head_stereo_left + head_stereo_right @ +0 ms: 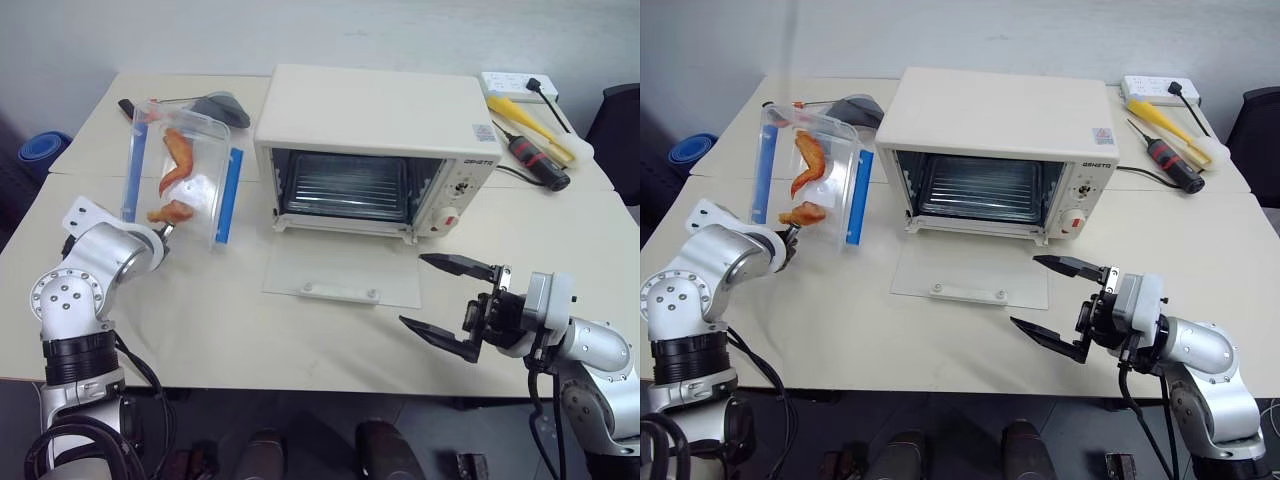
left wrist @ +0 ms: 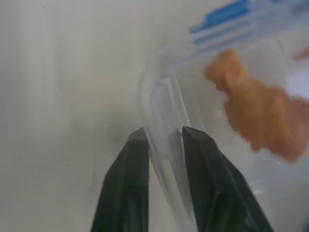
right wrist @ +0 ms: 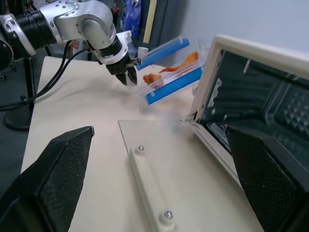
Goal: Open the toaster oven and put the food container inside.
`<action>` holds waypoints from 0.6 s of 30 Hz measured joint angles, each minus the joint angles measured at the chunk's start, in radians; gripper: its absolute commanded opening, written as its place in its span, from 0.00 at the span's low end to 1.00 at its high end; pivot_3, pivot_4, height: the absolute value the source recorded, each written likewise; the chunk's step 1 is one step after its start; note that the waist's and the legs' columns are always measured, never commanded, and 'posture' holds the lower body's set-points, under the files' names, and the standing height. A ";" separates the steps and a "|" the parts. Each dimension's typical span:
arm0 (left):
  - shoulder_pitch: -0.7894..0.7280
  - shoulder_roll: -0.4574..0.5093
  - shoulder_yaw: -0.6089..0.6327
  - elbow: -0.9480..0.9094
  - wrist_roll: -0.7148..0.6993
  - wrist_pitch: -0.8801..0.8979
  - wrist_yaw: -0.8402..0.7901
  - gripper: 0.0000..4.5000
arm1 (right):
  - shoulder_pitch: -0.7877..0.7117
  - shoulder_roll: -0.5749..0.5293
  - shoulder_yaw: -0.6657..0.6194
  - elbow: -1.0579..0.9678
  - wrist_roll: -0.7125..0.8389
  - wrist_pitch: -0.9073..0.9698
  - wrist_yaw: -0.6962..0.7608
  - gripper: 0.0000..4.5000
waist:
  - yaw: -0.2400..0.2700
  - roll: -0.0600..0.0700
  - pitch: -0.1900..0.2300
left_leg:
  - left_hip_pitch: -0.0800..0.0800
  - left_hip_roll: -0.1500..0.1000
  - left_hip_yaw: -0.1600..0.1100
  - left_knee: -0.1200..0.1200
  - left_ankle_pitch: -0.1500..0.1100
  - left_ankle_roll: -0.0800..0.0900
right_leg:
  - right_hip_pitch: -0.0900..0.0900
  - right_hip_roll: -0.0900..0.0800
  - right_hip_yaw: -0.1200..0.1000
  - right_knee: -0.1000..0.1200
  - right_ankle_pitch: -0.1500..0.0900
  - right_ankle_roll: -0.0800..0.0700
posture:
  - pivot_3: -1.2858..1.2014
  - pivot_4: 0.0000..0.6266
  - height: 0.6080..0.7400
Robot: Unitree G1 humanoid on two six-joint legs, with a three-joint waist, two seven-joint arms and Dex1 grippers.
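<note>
While the toaster oven (image 1: 375,150) occupied the upper centre of the frame with its glass door (image 1: 343,272) lowered flat on the table (image 1: 230,330) and its wire rack (image 1: 345,190) exposed, the opening step appeared complete and the transfer step was in hand. The food container (image 1: 182,175) sat at upper left, tilted up on its near edge, with orange food pieces (image 1: 175,170) visible inside. The left gripper (image 2: 164,140) was closed narrowly on the container's clear rim, one finger on each side of the wall. The right gripper (image 1: 450,305), at lower right, stood wide and held nothing. To perform the step well, the thin-rim grip likely required a slow, level carry toward the cavity, clearing the lowered door and entering squarely above the rack; a slip or swing was the probable fault.
</note>
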 measured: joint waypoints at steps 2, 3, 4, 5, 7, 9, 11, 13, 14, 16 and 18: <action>-0.003 0.020 0.009 0.004 0.011 0.008 -0.004 0.08 | -0.002 0.000 -0.002 -0.001 0.008 0.012 -0.008 1.00 | -0.001 0.000 0.000 | 0.000 0.000 0.000 -0.001 0.000 0.000 | 0.000 0.000 0.000 0.000 0.000 0.000 | 0.52 0.24 1.00; -0.001 0.026 0.013 0.009 0.018 0.012 -0.005 0.08 | -0.003 0.000 -0.002 -0.001 0.010 0.015 -0.011 1.00 | -0.003 0.000 0.000 | 0.000 0.000 -0.001 -0.001 0.000 0.000 | -0.001 0.000 0.000 0.000 0.000 0.000 | 0.52 0.24 1.00; 0.000 0.029 0.021 0.012 0.023 0.013 -0.006 0.08 | -0.003 0.000 -0.003 -0.001 0.010 0.016 -0.012 1.00 | -0.003 0.000 0.000 | 0.000 0.000 -0.001 -0.001 0.000 0.000 | -0.001 0.001 0.000 0.000 0.000 0.000 | 0.52 0.24 1.00; 0.005 0.048 0.029 0.015 0.031 0.022 -0.012 0.08 | -0.002 0.000 -0.003 -0.002 0.011 0.018 -0.013 1.00 | -0.005 0.000 0.000 | 0.000 0.000 -0.001 -0.001 0.000 0.000 | -0.001 0.001 0.000 0.001 0.000 0.000 | 0.52 0.24 1.00; 0.013 0.121 0.037 0.040 0.062 0.059 -0.046 0.08 | -0.001 -0.005 -0.003 -0.008 0.011 0.031 -0.016 1.00 | -0.007 0.000 0.000 | 0.000 0.000 -0.001 -0.002 0.000 -0.001 | -0.002 0.002 0.001 0.001 0.000 0.000 | 0.52 0.24 1.00; 0.014 0.186 0.051 0.078 0.091 0.093 -0.078 0.08 | 0.000 -0.006 -0.004 -0.012 0.011 0.037 -0.021 1.00 | -0.007 0.000 0.000 | 0.000 -0.001 -0.001 -0.002 0.000 -0.001 | -0.003 0.002 0.001 0.001 0.000 0.000 | 0.52 0.24 1.00; 0.011 0.268 0.064 0.140 0.119 0.158 -0.162 0.08 | -0.002 -0.007 -0.004 -0.016 0.011 0.050 -0.029 1.00 | -0.003 0.000 0.000 | 0.000 -0.002 -0.001 -0.002 0.000 -0.001 | -0.003 0.001 0.000 0.001 0.000 0.000 | 0.52 0.24 1.00; -0.015 0.342 0.062 0.205 0.132 0.239 -0.256 0.08 | -0.006 -0.012 -0.005 -0.018 0.012 0.060 -0.034 1.00 | 0.000 0.000 0.000 | -0.001 -0.003 0.000 -0.002 0.000 -0.001 | -0.002 0.001 0.000 0.001 0.000 0.000 | 0.52 0.24 1.00; -0.045 0.393 0.051 0.254 0.138 0.306 -0.328 0.08 | -0.013 -0.014 -0.006 -0.018 0.014 0.067 -0.038 1.00 | 0.003 -0.001 0.000 | -0.002 -0.004 -0.001 -0.001 0.000 -0.001 | -0.002 0.001 -0.001 0.001 0.000 0.000 | 0.52 0.24 1.00; -0.122 0.461 0.022 0.330 0.143 0.427 -0.457 0.08 | -0.023 -0.022 -0.009 -0.020 0.019 0.078 -0.041 1.00 | 0.008 -0.001 0.000 | -0.002 -0.005 -0.002 -0.001 0.000 -0.001 | -0.001 0.000 -0.002 0.001 0.000 0.000 | 0.52 0.24 1.00; -0.208 0.514 -0.018 0.396 0.146 0.563 -0.603 0.08 | -0.029 -0.027 -0.015 -0.020 0.020 0.085 -0.042 1.00 | 0.009 -0.001 0.000 | -0.002 -0.006 -0.002 -0.001 0.000 -0.001 | -0.001 0.000 -0.002 0.001 0.000 0.000 | 0.52 0.24 1.00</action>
